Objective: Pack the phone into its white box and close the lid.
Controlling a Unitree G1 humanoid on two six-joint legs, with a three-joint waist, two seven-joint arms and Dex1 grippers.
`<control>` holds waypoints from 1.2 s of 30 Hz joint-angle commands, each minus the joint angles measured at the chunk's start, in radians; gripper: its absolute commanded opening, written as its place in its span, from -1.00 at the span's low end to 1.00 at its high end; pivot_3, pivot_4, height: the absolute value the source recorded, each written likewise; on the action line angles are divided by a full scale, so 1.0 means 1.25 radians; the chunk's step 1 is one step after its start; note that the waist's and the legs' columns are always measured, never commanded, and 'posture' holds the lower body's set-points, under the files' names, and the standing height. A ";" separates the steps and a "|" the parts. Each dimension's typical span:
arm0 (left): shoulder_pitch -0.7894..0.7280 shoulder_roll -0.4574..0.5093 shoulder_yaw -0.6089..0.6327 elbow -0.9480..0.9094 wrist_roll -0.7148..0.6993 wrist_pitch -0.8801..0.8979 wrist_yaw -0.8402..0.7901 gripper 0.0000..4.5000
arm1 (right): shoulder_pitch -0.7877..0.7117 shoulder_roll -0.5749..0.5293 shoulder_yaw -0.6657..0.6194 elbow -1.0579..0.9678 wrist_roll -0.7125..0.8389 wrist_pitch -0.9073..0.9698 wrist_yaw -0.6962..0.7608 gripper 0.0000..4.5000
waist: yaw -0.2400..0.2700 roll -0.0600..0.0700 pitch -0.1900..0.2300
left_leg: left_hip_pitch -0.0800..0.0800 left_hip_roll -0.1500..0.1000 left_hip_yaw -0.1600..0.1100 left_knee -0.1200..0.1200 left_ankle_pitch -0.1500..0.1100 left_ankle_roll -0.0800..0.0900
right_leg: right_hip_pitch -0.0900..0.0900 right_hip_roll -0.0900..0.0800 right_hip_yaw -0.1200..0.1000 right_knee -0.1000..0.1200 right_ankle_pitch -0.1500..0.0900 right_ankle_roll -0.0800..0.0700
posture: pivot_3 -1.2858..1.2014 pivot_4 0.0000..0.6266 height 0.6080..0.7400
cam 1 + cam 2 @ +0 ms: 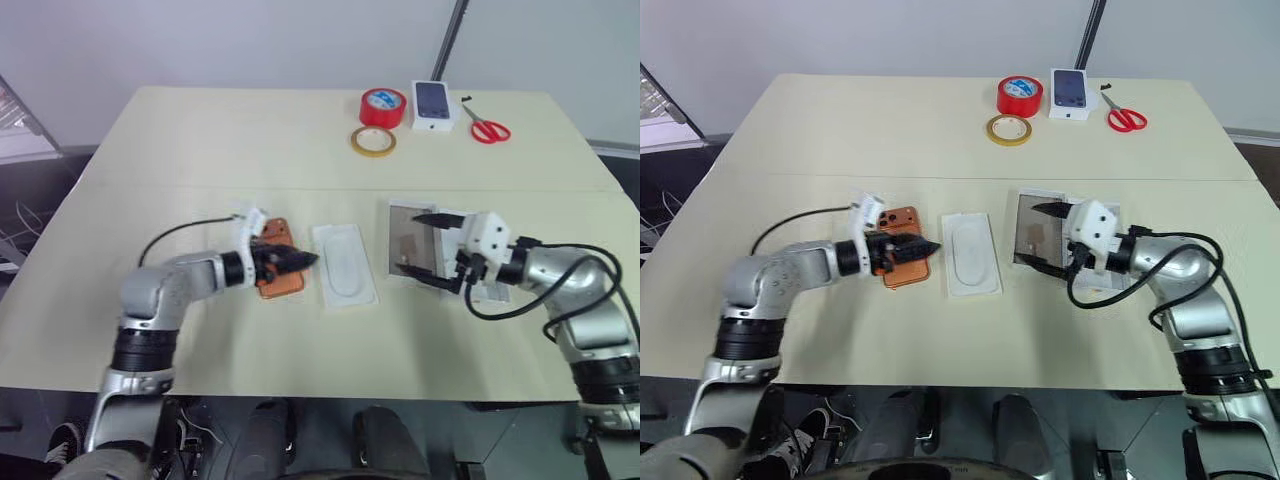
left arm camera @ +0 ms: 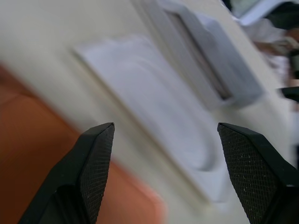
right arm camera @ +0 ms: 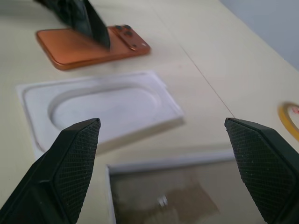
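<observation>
The phone (image 1: 277, 272) is seen lying flat at centre left of the head view, beside the white box (image 1: 344, 264), with the lid (image 1: 418, 243) to the right. The left gripper (image 1: 296, 261) is spread above the phone, the right gripper (image 1: 432, 250) spread over the lid; nothing is held. A shallow pinch could probably push the thin phone aside rather than lift it.
</observation>
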 commanded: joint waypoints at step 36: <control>-0.181 -0.178 0.186 0.203 0.040 0.273 0.242 -0.99 | 0.026 0.020 -0.013 -0.006 -0.014 -0.043 -0.048 1.00 | 0.000 0.000 0.000 | 0.002 0.000 0.000 0.000 0.003 -0.006 | 0.001 0.002 0.000 0.001 0.000 0.000 | 0.03 -0.52 0.82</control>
